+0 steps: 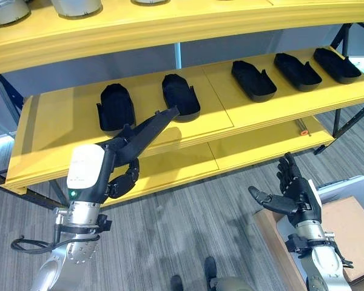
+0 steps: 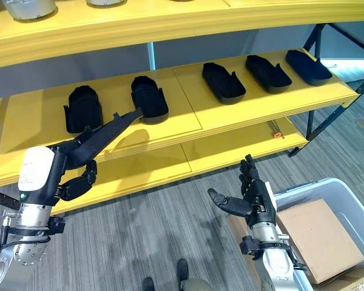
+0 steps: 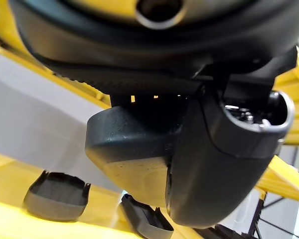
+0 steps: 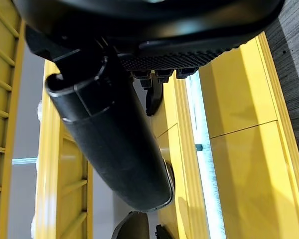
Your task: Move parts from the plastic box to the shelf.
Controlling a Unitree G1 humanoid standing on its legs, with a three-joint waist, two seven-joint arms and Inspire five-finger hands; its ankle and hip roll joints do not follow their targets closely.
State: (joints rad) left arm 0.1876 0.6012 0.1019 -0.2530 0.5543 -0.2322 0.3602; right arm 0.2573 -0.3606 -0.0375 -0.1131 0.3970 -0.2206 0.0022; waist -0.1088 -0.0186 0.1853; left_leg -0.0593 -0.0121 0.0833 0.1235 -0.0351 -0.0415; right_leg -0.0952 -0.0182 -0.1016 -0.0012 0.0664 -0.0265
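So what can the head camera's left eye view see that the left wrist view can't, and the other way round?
The left eye view alone takes in five black parts lined up on the yellow shelf, the open right hand and the plastic box holding a cardboard piece. The left wrist view alone gives a close look along the left hand at its thumb. Both show the left hand holding a long black part toward the shelf, and two parts resting there.

Your two head views look down from above at the yellow shelf (image 1: 60,121) and grey floor (image 1: 188,230), sharing nearly the same scene. Your wrist views sit very close behind each hand, facing the shelf boards past it.
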